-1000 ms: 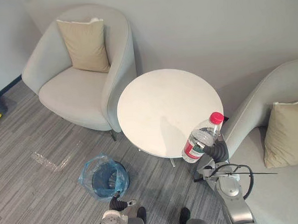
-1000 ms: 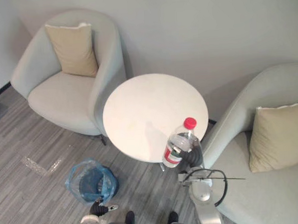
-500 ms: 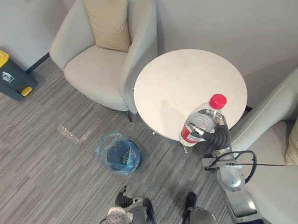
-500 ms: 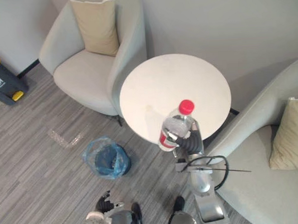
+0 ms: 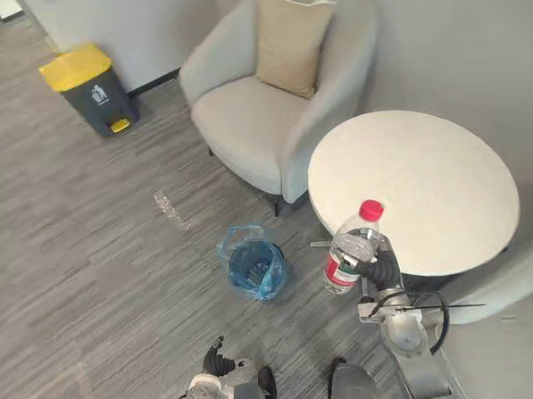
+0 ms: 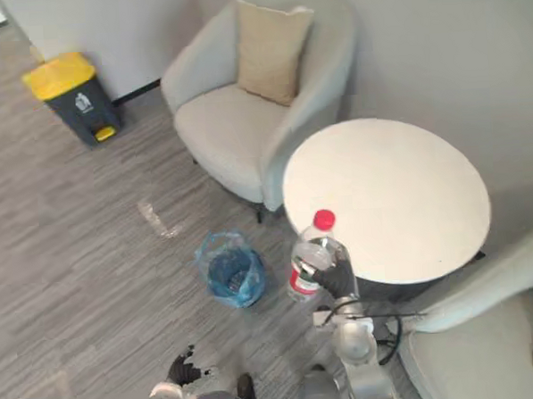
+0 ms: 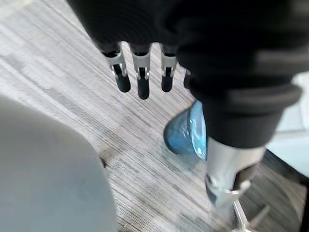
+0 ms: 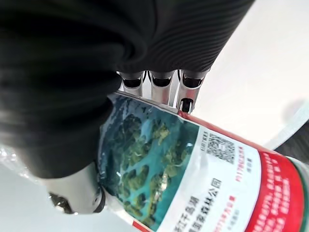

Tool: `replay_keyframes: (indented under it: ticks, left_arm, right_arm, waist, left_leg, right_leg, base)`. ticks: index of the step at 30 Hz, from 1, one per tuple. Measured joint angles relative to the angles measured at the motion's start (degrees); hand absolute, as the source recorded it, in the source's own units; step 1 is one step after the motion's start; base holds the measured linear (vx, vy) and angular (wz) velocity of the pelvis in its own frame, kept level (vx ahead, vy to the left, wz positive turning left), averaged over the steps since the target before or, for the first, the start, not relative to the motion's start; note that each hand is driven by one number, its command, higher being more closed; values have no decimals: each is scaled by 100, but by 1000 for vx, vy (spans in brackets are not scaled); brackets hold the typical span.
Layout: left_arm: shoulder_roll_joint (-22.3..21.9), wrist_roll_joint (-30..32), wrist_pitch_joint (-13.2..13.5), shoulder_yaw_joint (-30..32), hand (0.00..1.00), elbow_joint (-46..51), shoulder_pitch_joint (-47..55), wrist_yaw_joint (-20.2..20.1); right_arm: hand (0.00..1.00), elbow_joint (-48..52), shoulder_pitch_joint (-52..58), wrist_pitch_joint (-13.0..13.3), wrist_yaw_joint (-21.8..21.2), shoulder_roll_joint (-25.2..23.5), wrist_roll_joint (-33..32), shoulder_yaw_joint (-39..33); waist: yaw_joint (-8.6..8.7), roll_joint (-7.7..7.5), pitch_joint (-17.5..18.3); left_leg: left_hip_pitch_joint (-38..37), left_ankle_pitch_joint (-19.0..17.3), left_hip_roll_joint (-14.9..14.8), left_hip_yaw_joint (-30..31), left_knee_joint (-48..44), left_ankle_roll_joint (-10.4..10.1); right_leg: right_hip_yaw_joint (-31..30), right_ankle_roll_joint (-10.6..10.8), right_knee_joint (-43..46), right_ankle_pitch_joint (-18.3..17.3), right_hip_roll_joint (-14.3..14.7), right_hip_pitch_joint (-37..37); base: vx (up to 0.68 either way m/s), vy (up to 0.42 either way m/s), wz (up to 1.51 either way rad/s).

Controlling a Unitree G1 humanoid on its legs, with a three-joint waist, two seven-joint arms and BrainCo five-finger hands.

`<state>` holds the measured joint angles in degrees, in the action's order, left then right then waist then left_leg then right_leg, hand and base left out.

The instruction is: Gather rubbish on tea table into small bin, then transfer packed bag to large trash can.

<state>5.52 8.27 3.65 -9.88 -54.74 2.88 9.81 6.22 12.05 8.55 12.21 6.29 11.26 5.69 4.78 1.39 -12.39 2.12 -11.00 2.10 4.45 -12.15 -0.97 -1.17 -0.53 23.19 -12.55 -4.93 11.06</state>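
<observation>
The right hand is holding the bottle, fingers curled round its label (bound, I'd guess, for the small bin to the left), left hand dangling slack-fingered.

Right hand grips bottle; small bin on floor.

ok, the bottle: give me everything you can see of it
Clear plastic bottle with a red cap screwed on. Low on its body is a label showing a blue-green picture and a red band. I cannot tell if there is anything inside. It is in the air, roughly upright, by the near edge of the table. The right hand is curled round its body, and nothing else touches it.
</observation>
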Motion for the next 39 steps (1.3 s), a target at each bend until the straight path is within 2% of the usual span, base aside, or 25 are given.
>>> replay_keyframes:
  ticks: [1, 2, 5, 7, 8, 9, 10, 12, 13, 15, 18, 21, 23, 24, 26, 27, 29, 30, 31, 32, 33, 35, 37, 39]
  left_arm:
    - [33, 19, 3, 27, 0, -36, -50, 11]
    - [-71, 23, -22, 102, 0, -102, -91, 7]
    - [-128, 50, -21, 102, 0, -105, -96, 1]
    - [-172, 51, -21, 206, 0, 33, -114, 6]
    - [-164, 49, -22, 217, 0, 75, -113, 7]
    - [-170, 48, -23, 197, 0, 113, -108, 9]
    - [-183, 49, -22, 176, 0, 114, -102, 2]
    - [-192, 49, -29, 166, 0, 122, -97, 6]
    - [-179, 50, -43, 189, 0, 118, -119, 18]
    - [-95, 48, -43, 192, 0, 118, -119, 5]
    - [-53, 62, -60, 186, 0, 109, -121, 6]
    - [24, 62, -55, 189, 0, 96, -67, 7]
    - [16, 60, -59, 145, 0, 67, -67, 8]
    - [29, 57, -62, 93, 0, 47, -67, 5]
    - [64, 40, -62, 107, 0, 13, -64, 12]
    - [61, 33, -62, 110, 0, -13, -60, 16]
    - [75, 20, -59, 135, 0, -49, -69, 22]
    - [58, 14, -61, 180, 0, -102, -97, 20]
    - [48, 10, -62, 204, 0, -124, -96, 21]
    - [65, 10, -53, 206, 0, -136, -93, 18]
    - [130, 10, -33, 258, 0, -153, -132, 13]
    - [-59, 5, -33, 427, 0, -207, -113, 18]
    - [-118, 1, -40, 448, 0, -212, -93, 24]
    - [-115, -2, -46, 448, 0, -214, -87, 21]
  right_arm:
    - [100, 2, 44, 1, -23, 7, 0, 13]
    - [100, -15, 62, -6, -59, 85, 0, 4]
    - [100, -10, -13, -6, -88, 69, -3, -73]
    - [100, -1, 93, -16, -63, 57, -13, -126]
    - [100, 16, 101, -15, -63, 60, -17, -109]
    - [100, 24, 104, -5, -60, 51, -18, -80]
    - [100, 23, 70, -1, -59, 52, -16, -72]
    - [100, 21, -83, -2, -55, 58, -16, -91]
    - [100, -59, -141, -19, -29, 16, -15, -125]
    - [100, -58, -120, -21, -29, -21, -12, -102]
    - [100, -124, -134, -21, -33, -190, -1, -83]
    - [100, -374, -276, -2, -44, -203, 2, 135]
    - [100, -522, -440, -15, -62, -172, 7, 237]
    - [100, -529, -402, -22, -79, -160, 13, 254]
    - [100, -537, -333, -39, -81, -133, 14, 250]
    - [100, -552, -266, -41, -88, -101, 15, 256]
    - [100, -551, -283, -29, -102, -91, 17, 389]
    - [100, -620, -301, -14, -123, -101, 17, 446]
    - [100, -740, -293, -20, -135, -102, 22, 452]
    - [100, -760, -252, -35, -139, -103, 32, 451]
    - [100, -774, -236, -36, -159, -93, 47, 456]
    - [100, -828, -309, -74, -222, 99, 182, 479]
    - [100, -828, -302, -76, -256, 150, 221, 478]
    - [100, -828, -280, -82, -282, 163, 222, 476]
  waist:
    - [8, -121, -18]
    - [-39, -3, 25]
    - [-75, 108, 23]
    - [-81, 89, -68]
    - [-111, 90, -77]
    - [-189, 52, -50]
    - [-206, 82, -10]
    - [-208, 152, -11]
    - [-235, 79, -11]
    - [-256, -17, 13]
    - [-380, -38, 15]
    - [-470, -138, 96]
    - [-459, -135, 92]
    - [-404, -135, 56]
    - [-333, -235, -20]
    - [-307, -222, -54]
    - [-312, -235, -45]
    - [-297, -206, -67]
    - [-255, -202, -67]
    - [-266, -254, -36]
    - [-259, -435, -30]
    - [-336, -105, 63]
    - [-340, 39, 65]
    - [-342, 63, 85]
  left_leg:
    - [15, -121, 97, 137, -151, -55]
    - [108, -220, -8, 199, -327, -129]
    - [211, -233, -178, -26, -379, -148]
    - [633, -234, -397, -773, -1720, -163]
    - [789, -221, -510, -1032, -2111, -182]
    - [922, -345, -793, -1586, -2415, -70]
    - [966, -367, -896, -1726, -2230, -17]
    - [976, 16, -1009, -1797, -1132, -35]
    - [782, 280, -803, -1798, -621, -180]
    - [720, 349, -660, -1810, -381, -134]
    - [367, 344, -630, -1896, -174, -125]
    - [-64, 344, -631, -2161, 217, -126]
    - [-174, 340, -627, -2296, 360, -120]
    - [-313, 339, -590, -2299, 443, -118]
    - [-619, 299, -491, -2266, 559, -58]
    - [-765, 229, -484, -2238, 596, -15]
    - [-791, 124, -492, -2160, 606, -9]
    - [-790, 152, -539, -2095, 583, -52]
    - [-786, 173, -546, -1995, 522, -93]
    - [-740, 147, -495, -1915, 468, -131]
    - [-707, 36, -362, -1779, 316, -265]
    - [-534, -92, -611, -1704, 140, -392]
    - [-500, -150, -758, -1632, 108, -468]
    - [-563, -196, -926, -1568, 114, -541]
  right_leg:
    - [-27, 296, -173, 217, -47, -43]
    - [144, 264, -183, 203, -6, -118]
    - [410, 184, -368, 149, 38, -223]
    - [757, 139, -816, 122, 35, -865]
    - [822, 133, -926, 124, 40, -1033]
    - [895, 132, -1097, 127, 45, -1254]
    - [934, 134, -1159, 128, 38, -1332]
    - [946, 196, -1174, 130, 20, -1337]
    - [885, 350, -1210, 153, -75, -1310]
    - [838, 470, -1357, 278, -182, -1337]
    - [644, 456, -1344, 432, -190, -1517]
    - [281, 457, -1075, 451, -184, -1424]
    - [151, 499, -404, 423, -186, -1050]
    - [105, 511, 324, 416, -212, -757]
    - [79, 572, 1263, 471, -282, -524]
    - [38, 498, 1674, 182, -322, -318]
    - [48, 466, 1529, -202, -268, -91]
    - [15, 452, 1141, -249, -171, -12]
    - [5, 444, 476, -148, -99, -22]
    - [2, 429, 34, 149, -108, -91]
    - [-37, 466, -293, 521, -222, -73]
    - [57, 410, -502, 561, -40, -125]
    - [167, 332, -720, 628, 122, -265]
    - [283, 314, -888, 640, 271, -442]
  base:
    - [314, -233, 206]
    - [194, -129, 57]
    - [184, -100, 44]
    - [175, -69, 76]
    - [185, -40, 40]
    - [170, -8, 17]
    - [175, 25, 9]
    - [174, 75, 5]
    - [173, 101, 11]
    - [164, 117, 12]
    - [158, 110, -11]
    - [66, 53, -50]
    - [39, 58, -52]
    - [37, 48, -18]
    - [66, 46, 10]
    - [62, 27, 14]
    - [40, 0, 10]
    - [81, -36, 36]
    - [123, -64, 52]
    - [165, -113, 67]
    - [149, -130, 41]
    - [149, -116, 14]
    - [179, -109, 9]
    - [162, -121, 13]
